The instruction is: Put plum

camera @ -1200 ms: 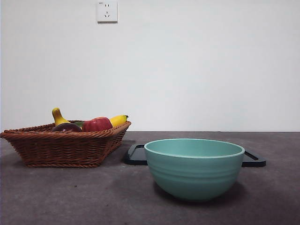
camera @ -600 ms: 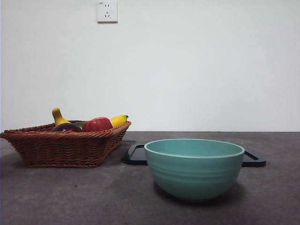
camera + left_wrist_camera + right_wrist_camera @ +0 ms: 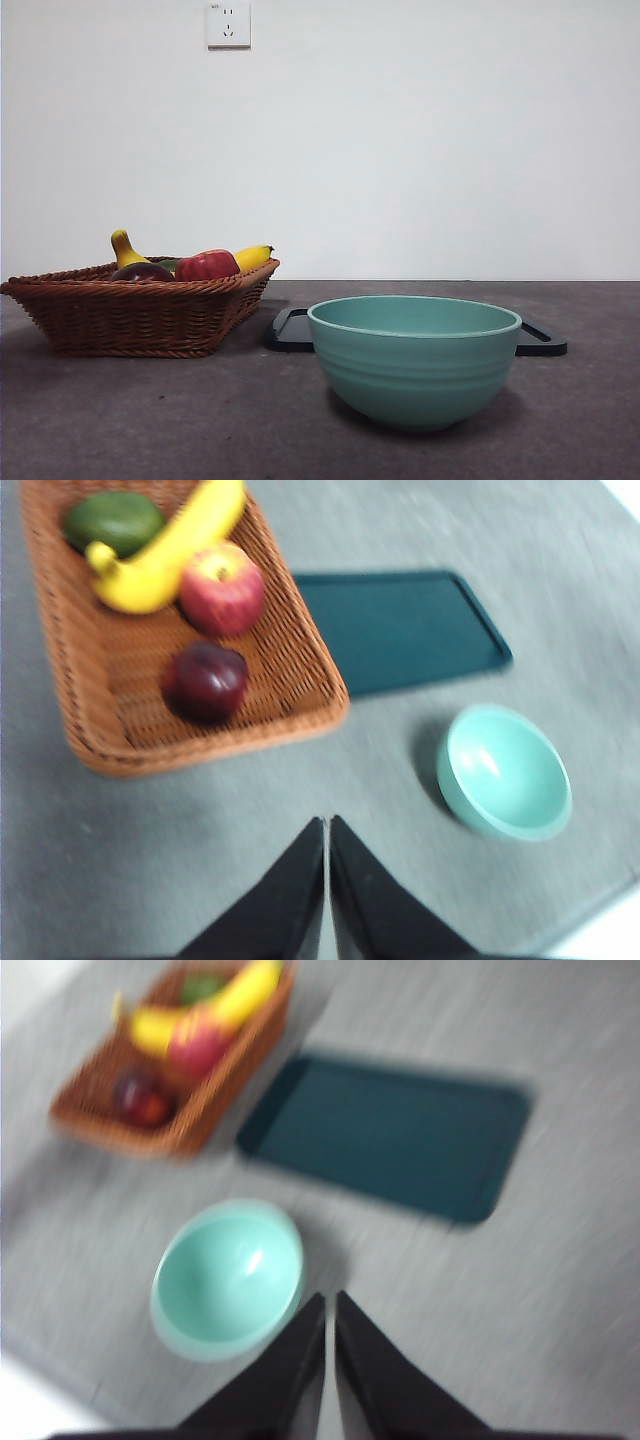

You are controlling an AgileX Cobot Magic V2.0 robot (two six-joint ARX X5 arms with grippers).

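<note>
We see the plum [image 3: 206, 680] lying in the brown wicker basket [image 3: 90, 660], alone on the woven floor toward one end, near a red apple [image 3: 222, 588]. A yellow banana [image 3: 165, 548] curves past the apple, and a green fruit [image 3: 113, 521], perhaps an avocado, sits at the far end just beside the banana. In the front view only the dark top of the plum [image 3: 141, 271] peeks above the basket rim [image 3: 130, 315], with the apple [image 3: 207, 265] next to it and the banana's two ends rising behind. Beside the basket lies a flat dark tray [image 3: 400, 628], and a mint-green bowl [image 3: 505, 772] stands on the grey table [image 3: 200, 850] apart from both; in the front view the bowl [image 3: 414, 360] stands nearest, with the tray [image 3: 292, 330] behind it. Our left gripper [image 3: 327, 825] hangs high above the table with its two black jaws pressed together, holding nothing, well apart from the plum. Our right gripper [image 3: 329, 1300] also hangs high, near the bowl [image 3: 227, 1278], its jaws likewise closed on nothing. Neither arm shows in the front view.
</note>
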